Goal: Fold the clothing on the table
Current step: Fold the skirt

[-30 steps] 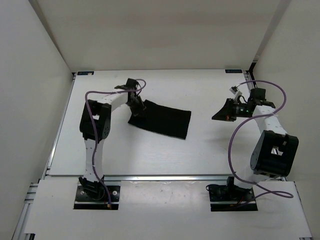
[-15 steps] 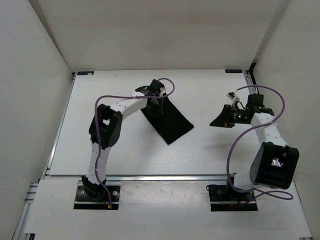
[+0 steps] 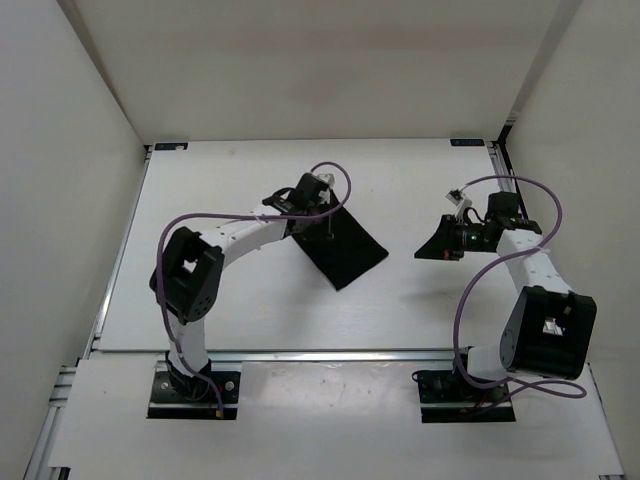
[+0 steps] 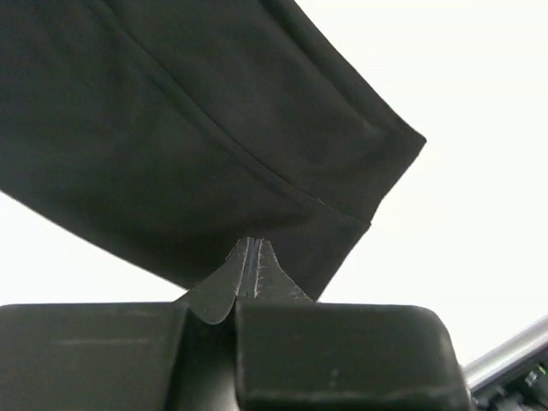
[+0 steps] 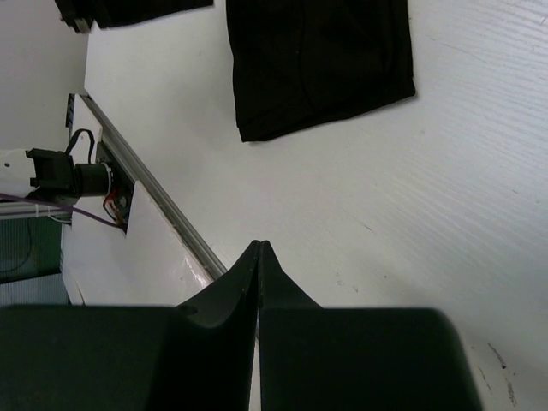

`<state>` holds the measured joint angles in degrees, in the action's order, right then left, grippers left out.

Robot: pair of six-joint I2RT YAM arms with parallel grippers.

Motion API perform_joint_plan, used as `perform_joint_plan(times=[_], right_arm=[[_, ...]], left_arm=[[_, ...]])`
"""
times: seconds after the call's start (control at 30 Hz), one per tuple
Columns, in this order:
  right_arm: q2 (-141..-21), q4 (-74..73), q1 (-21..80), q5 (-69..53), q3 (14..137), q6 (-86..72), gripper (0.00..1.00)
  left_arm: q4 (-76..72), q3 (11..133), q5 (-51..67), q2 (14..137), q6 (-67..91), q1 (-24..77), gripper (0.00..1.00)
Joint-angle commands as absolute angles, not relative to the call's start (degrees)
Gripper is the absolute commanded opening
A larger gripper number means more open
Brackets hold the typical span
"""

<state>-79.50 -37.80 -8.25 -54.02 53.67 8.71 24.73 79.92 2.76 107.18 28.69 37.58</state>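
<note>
**Top view.** A large white matte rectangular table [image 3: 230,300] is enclosed by white walls [image 3: 300,70], with a metal rail [image 3: 330,353] along its near edge. The flat black soft-fabric clothing [image 3: 348,252] lies near the table's centre, turned so that its corners point toward the edges. The black two-finger left gripper [image 3: 325,222] stands over the clothing's far-left side; contact with the fabric cannot be told. The black right gripper [image 3: 430,250], fingers drawn to a point, sits toward the right edge, well apart from the clothing. Purple cables [image 3: 458,320] loop along both white arms [image 3: 240,230].
</note>
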Motion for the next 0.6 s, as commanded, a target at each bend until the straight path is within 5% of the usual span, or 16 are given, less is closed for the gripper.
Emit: perform_joint_plan(times=[0.0, 0.57], right_arm=[[-77.87, -36.3, -8.09, -54.76, 53.35, 8.7, 0.0], [-76.82, -37.53, -8.0, -53.96, 52.91, 9.4, 0.0]], left_arm=[[25.14, 79.37, 7.2, 108.28, 32.33, 39.99, 0.0], [31.18, 70.67, 19.16, 113.56, 37.71, 43.68, 0.0]])
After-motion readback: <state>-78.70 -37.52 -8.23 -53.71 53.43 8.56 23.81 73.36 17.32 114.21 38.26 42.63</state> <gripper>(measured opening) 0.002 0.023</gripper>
